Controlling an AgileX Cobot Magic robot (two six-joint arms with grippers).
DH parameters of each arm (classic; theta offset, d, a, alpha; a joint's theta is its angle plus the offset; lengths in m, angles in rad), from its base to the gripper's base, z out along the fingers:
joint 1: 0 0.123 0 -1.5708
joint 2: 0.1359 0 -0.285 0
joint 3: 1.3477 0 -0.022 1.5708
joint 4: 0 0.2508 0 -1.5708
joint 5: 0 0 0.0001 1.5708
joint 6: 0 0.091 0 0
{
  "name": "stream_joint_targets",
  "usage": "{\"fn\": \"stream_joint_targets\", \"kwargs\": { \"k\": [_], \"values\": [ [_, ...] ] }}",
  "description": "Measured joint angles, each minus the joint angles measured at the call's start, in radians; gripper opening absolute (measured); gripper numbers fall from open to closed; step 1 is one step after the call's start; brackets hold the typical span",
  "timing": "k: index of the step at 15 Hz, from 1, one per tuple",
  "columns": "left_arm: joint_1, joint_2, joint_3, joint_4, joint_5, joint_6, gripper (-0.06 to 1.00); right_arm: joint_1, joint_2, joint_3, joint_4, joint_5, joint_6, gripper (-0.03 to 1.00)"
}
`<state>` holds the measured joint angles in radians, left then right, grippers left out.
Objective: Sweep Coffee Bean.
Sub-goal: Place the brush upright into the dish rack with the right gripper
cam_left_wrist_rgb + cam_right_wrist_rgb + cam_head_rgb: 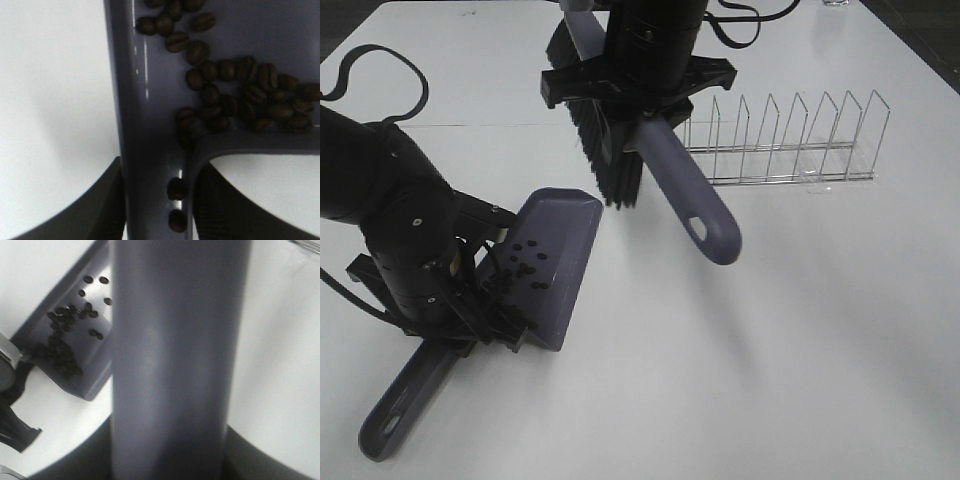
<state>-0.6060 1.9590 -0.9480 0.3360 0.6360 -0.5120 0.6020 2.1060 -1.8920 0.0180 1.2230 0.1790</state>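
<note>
Coffee beans (227, 70) lie in the dustpan (565, 255), heaped just ahead of my left gripper (157, 215), which is clamped on its handle; my right gripper (170, 455) clasps the brush (685, 185) handle, well apart.

There is one purple dustpan (565, 240), one purple brush (685, 190) and one wire rack (790, 148). Around thirty coffee beans (220, 95), too bunched up to count them exactly.
</note>
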Motion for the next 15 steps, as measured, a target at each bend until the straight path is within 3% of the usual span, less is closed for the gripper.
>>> {"fn": "stream_joint_targets", "kwargs": {
  "k": [3, 10, 15],
  "values": [
    [0.0, 0.0, 0.0, 0.0, -0.001, 0.0, 0.34, -0.07, -0.125, 0.24, -0.052, 0.002, -0.002, 0.3],
    [0.0, 0.0, 0.0, 0.0, -0.001, 0.0, 0.34, -0.397, -0.21, 0.546, -0.066, 0.002, -0.041, 0.3],
    [0.0, 0.0, 0.0, -0.008, -0.001, 0.0, 0.34, -0.526, -0.159, 0.568, -0.066, 0.004, -0.091, 0.3]
  ]
}}
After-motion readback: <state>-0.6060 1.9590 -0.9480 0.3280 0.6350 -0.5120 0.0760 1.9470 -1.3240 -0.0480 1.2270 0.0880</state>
